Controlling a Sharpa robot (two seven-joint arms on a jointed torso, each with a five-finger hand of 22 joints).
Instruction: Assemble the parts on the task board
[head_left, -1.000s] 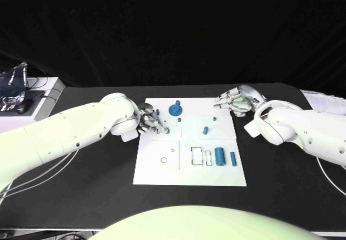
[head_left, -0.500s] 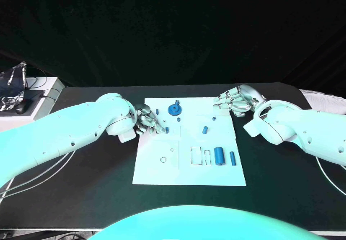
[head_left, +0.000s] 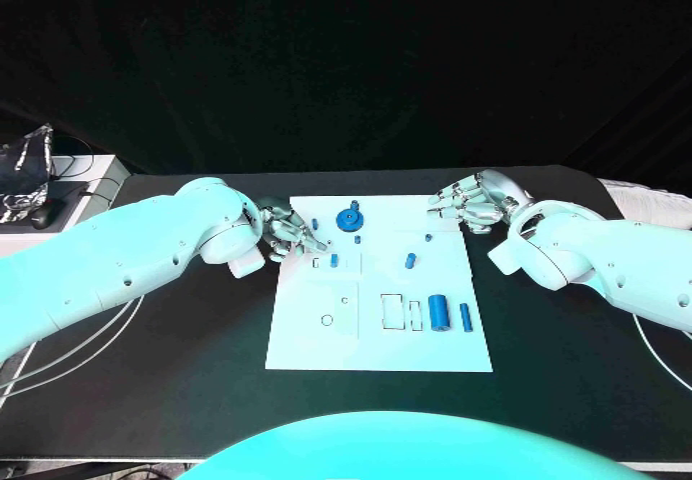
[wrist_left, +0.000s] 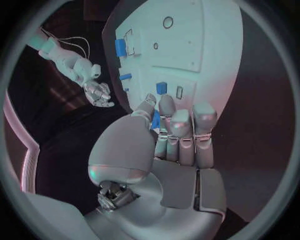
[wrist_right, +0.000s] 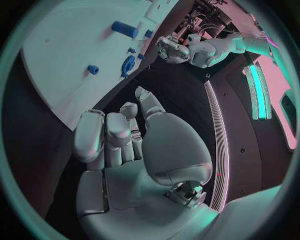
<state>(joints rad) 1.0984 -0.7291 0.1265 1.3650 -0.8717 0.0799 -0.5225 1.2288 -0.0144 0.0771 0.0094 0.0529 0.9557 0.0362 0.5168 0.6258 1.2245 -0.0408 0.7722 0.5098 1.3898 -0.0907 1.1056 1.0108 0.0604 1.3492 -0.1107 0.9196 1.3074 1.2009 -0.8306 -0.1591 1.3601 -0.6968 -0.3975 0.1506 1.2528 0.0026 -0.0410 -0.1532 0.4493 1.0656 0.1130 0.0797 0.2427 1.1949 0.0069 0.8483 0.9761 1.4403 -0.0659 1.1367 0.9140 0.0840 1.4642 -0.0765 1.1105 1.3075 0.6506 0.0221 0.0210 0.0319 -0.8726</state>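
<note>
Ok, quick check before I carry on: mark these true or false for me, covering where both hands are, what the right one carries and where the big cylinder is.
1. The right hand is off the task board, past its far right corner. True.
2. The right hand holds a blue part. False: the right wrist view shows nothing in it.
3. The large blue cylinder lies right next to the blue gear. False: it lies in the near right area beside a thinner blue cylinder, while the gear sits at the far edge.
4. The left hand is at the board's left edge, at its far end. True.
</note>
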